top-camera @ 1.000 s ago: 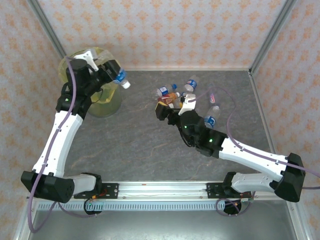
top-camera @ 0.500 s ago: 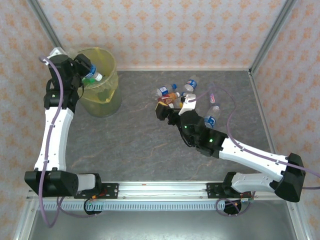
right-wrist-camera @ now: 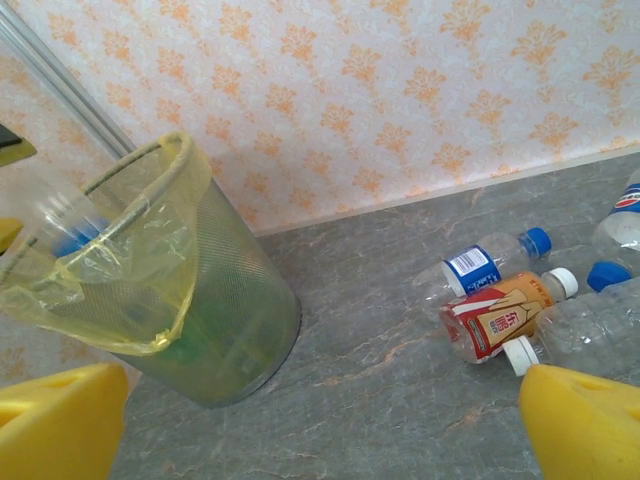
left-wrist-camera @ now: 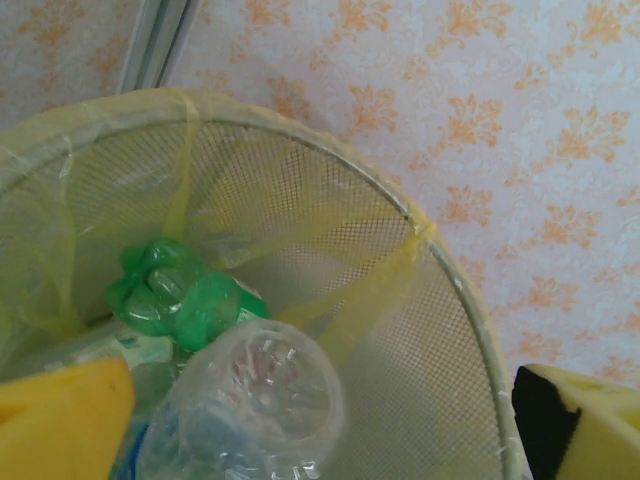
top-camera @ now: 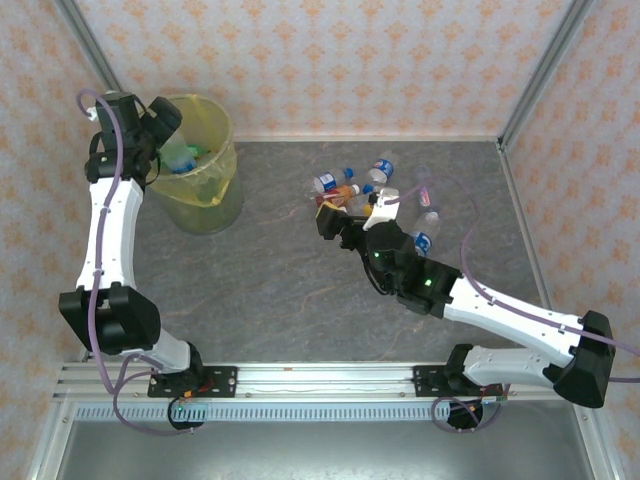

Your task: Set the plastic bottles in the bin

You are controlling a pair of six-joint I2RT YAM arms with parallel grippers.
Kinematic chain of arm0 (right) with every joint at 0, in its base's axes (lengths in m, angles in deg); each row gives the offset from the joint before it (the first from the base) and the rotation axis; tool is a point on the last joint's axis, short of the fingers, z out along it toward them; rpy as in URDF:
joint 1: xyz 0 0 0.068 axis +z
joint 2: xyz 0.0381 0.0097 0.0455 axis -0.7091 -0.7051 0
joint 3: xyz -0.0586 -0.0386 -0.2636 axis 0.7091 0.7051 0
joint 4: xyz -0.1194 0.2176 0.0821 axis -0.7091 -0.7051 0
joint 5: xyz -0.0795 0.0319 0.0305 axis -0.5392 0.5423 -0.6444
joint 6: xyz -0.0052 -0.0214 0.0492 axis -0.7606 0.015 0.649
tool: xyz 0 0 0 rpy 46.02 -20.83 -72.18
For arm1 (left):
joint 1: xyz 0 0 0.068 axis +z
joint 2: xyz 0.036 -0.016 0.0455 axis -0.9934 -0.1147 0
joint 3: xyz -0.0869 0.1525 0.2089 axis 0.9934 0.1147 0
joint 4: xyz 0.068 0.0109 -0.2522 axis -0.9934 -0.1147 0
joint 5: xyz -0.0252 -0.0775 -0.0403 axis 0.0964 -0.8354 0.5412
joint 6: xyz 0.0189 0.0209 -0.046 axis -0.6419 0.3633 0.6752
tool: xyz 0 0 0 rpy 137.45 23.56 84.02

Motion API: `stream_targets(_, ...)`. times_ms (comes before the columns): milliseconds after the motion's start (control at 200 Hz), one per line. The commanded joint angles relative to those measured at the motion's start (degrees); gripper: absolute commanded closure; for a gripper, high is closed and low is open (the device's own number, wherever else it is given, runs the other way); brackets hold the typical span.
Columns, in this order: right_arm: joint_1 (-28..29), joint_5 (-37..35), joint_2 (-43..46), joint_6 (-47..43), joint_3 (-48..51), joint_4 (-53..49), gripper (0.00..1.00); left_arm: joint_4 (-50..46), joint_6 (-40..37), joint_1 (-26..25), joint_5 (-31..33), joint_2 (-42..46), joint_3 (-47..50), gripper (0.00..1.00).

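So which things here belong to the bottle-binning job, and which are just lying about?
Part of the job:
- the bin
- the clear bottle and green bottle in it
- the blue-capped bottle, red-orange labelled bottle and other bottles on the table

Just there:
- patterned walls
- metal frame posts
- purple cables

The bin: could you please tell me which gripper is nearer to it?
Left. The left gripper hangs open over the bin's mouth; the right gripper sits across the table, beside the loose bottles.
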Motion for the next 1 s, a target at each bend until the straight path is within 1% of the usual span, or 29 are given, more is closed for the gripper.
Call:
stream_targets(0,0.29,-3.46,0.93,1.31,-1.02,-1.51,0.00,-0.91,-0.32,0.18,-1.33,1.97,-1.46,0.01)
stream_targets(125,0.29,-5.49,0.49,2.59,-0.69,-1.17,0.00,-0.61,-0.28,-0.21,-0.98,4.09,-0.37,0.01)
stream_targets(275,0.29,-11.47,0.66,5.96,0.36,-1.06,0.00,1.12,-1.02,-2.72,-0.43,7.59,2.33,0.01)
stream_targets(375,0.20,-15.76,1.10,7.98,1.50,-1.02,0.00,1.18,-2.09,-6.27,0.98,9.11,3.16,0.01)
stream_targets(471,-0.49,-15.65,1.82,8.29,2.44,-1.23,0.00,1.23,-2.37,-9.74,1.17,10.00,4.20,0.01)
stream_targets(596,-1.67,-16.38,2.81,11.49,3.79,-2.12,0.00,2.62,-2.37,-15.06,1.77,11.28,6.82,0.01)
stream_targets(646,-2.58,-15.32,3.29,12.10,4.38,-2.61,0.00,3.43,-4.16,-17.94,2.13,11.86,8.08,0.01)
stream_targets(706,-4.85,-10.69,3.61,13.23,3.75,-5.24,0.00,3.81,-4.69,-21.10,2.90,12.35,9.36,0.01)
stream_targets(771,-7.06,-8.18,3.58,15.23,3.06,-8.45,0.00,4.62,-4.28,-23.72,3.27,12.96,11.16,0.01)
stream_targets(881,-9.43,-7.19,4.13,15.94,3.30,-11.48,0.00,8.08,-3.04,-27.99,1.60,14.22,15.53,0.01)
stream_targets(991,-13.36,-4.54,4.86,17.48,5.51,-13.20,0.00,10.69,-3.07,-33.09,2.00,14.84,19.03,0.01)
